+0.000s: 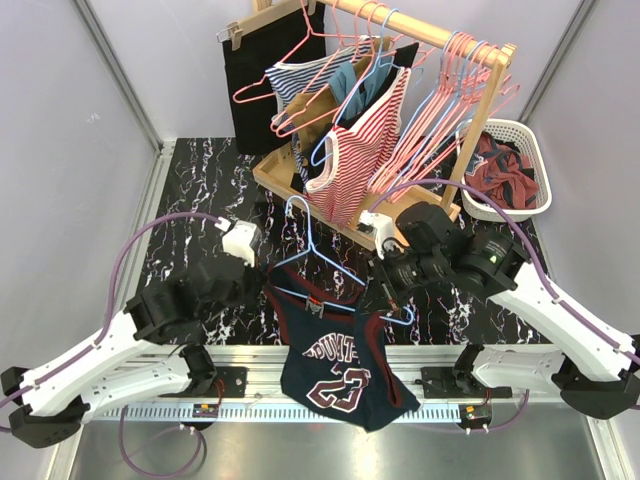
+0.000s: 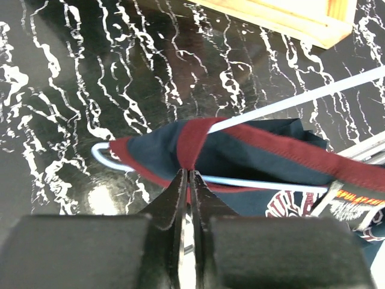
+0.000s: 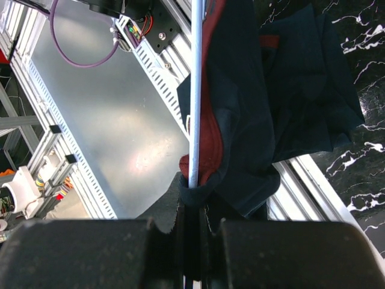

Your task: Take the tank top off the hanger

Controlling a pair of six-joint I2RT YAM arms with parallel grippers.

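Observation:
A navy tank top (image 1: 335,365) with maroon trim and the number 23 hangs on a light blue wire hanger (image 1: 310,250), over the table's near edge between the two arms. My left gripper (image 1: 268,285) is at the garment's left shoulder. In the left wrist view its jaws (image 2: 187,174) are shut on the maroon strap of the tank top (image 2: 258,150), just beside the hanger wire (image 2: 289,101). My right gripper (image 1: 388,300) is at the hanger's right end. In the right wrist view it is shut (image 3: 194,195) on the hanger wire (image 3: 195,90), with a fold of the tank top (image 3: 289,90) caught there.
A wooden rack (image 1: 400,215) at the back holds several pink hangers and striped tops (image 1: 360,160). A white basket of clothes (image 1: 510,170) stands at the back right. A black garment (image 1: 265,80) hangs at the back left. An aluminium rail (image 1: 250,360) runs along the near edge.

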